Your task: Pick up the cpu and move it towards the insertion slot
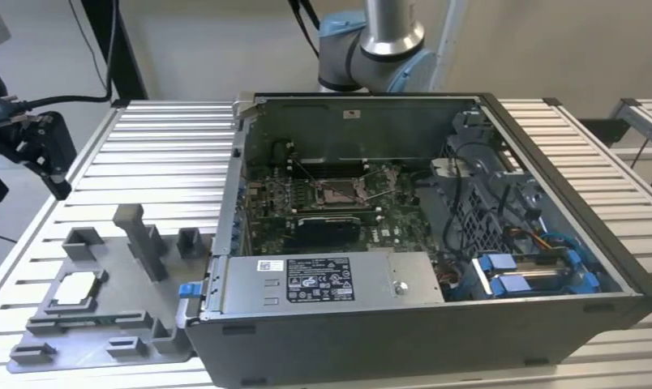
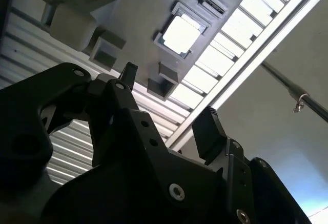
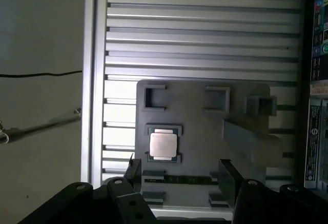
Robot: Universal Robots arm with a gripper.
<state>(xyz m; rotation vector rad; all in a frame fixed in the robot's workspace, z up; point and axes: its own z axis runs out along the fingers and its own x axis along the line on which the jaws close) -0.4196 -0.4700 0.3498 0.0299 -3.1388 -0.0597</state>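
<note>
Gripper point(image 3: 179, 167) spread wide apart, clamped on nothing. Black fingers point(image 3: 228, 175) parted, with only open air between them in both wrist views. Hanging raised above the bench point(image 1: 164, 138), over its edge on the exterior view's left, well clear of the slatted metal surface and touching nothing.

Looking down past the fingertips in the first wrist view: chip point(image 3: 163, 144) lying flat, pale metal face up, seated inside a square frame of the grey tray point(image 3: 205, 131). Well apart from the gripper, untouched. Same chip point(image 2: 180, 33) bright and square in the second wrist view, beyond the gap between the fingers.

Tray resting flat on the bench near its front corner on the exterior view's left, with several raised blocks and empty frames around the chip point(image 1: 77, 285).

Just beside the tray, toward the exterior view's right: open computer case point(image 1: 413, 340), standing on the bench with its green board exposed. Socket point(image 1: 337, 192) set near the middle of that board, silver-framed with a brownish centre, well apart from the chip. Plain black rectangle just in front of the socket.

Behind the case's back wall, at the bench's far edge: arm point(image 1: 375, 40) rising out of the picture.
</note>
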